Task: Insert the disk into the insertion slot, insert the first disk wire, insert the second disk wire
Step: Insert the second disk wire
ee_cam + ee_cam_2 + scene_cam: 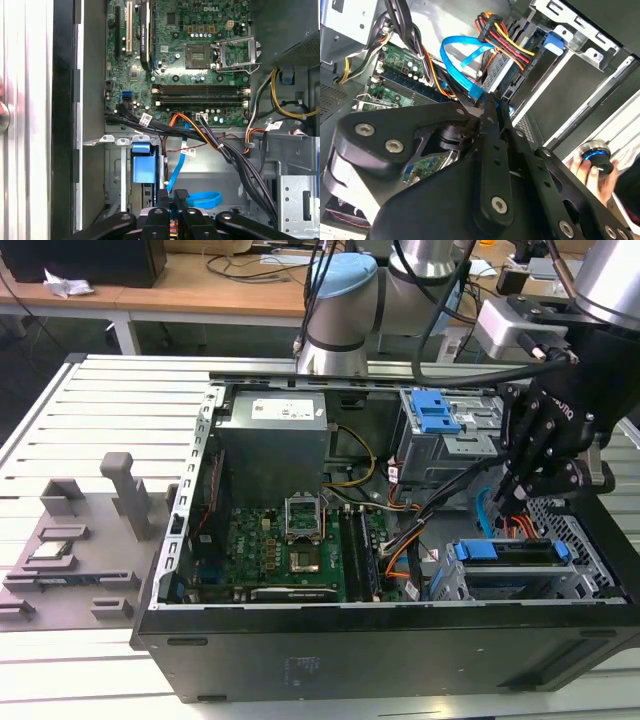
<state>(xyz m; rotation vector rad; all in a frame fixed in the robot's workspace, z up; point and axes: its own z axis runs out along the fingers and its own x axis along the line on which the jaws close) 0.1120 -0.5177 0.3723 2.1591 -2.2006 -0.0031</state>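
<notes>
Exterior view: the disk (510, 552) sits inside the insertion slot (560, 585) at the case's near corner. Both wrist views show the gripper (490, 107) clenched on the second disk wire (462, 70), down by the drive bay.

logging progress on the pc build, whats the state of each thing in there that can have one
disk: seated in the insertion slot, blue carrier end facing out
second disk wire: looped, one end pinched in the jaws
gripper: jaws shut on the light-blue wire, down inside the case by the drive bay
computer case: lying on its side, side panel off
processor socket: empty, retention frame open
upper drive cage: blue latch in place
</notes>
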